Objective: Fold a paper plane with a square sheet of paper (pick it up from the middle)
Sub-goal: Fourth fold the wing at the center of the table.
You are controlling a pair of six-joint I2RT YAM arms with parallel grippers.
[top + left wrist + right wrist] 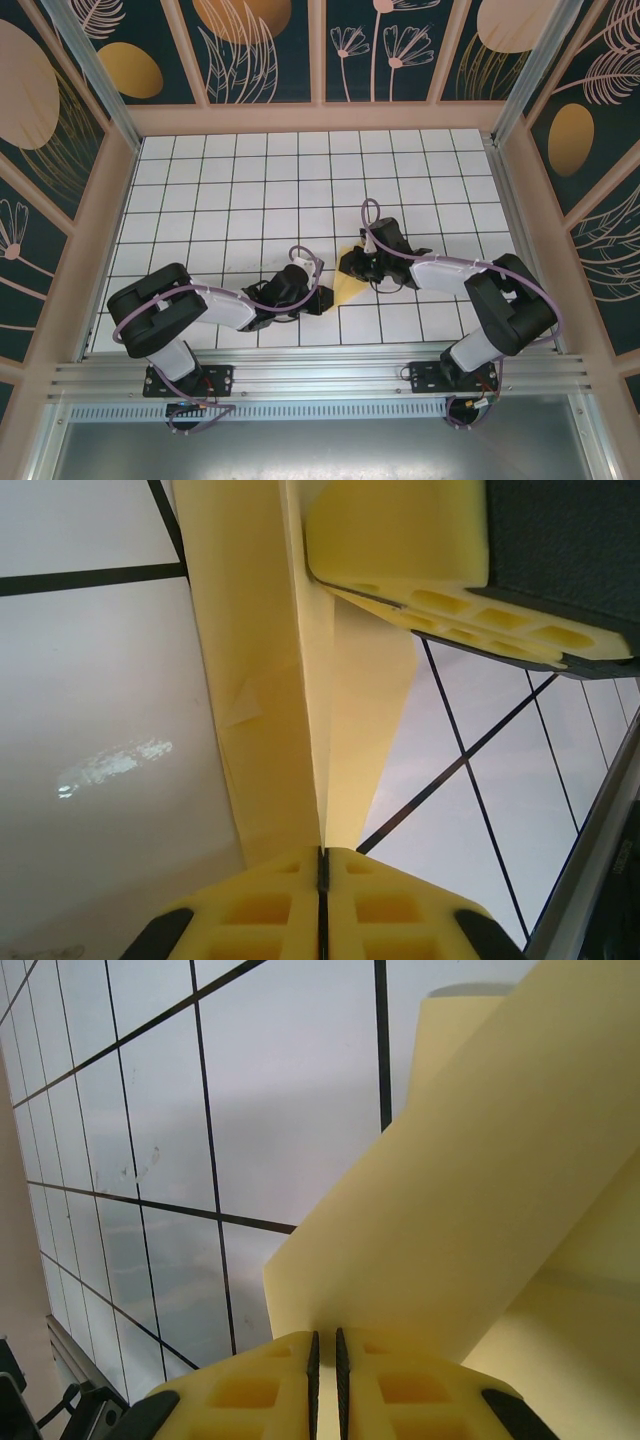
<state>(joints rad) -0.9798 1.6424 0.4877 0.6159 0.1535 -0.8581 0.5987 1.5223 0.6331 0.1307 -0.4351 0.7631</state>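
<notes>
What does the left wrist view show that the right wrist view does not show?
Left wrist view: a sharp crease in the folded yellow paper, running up from the shut left gripper, and a yellow finger of the other arm at the top. Right wrist view: a broad flat flap above the part-open right gripper, and many tiles. Both: the paper over the white grid table.

White table [250,190], black grid lines; folded yellow paper [349,288] over near-centre tiles, contact unclear.
</notes>
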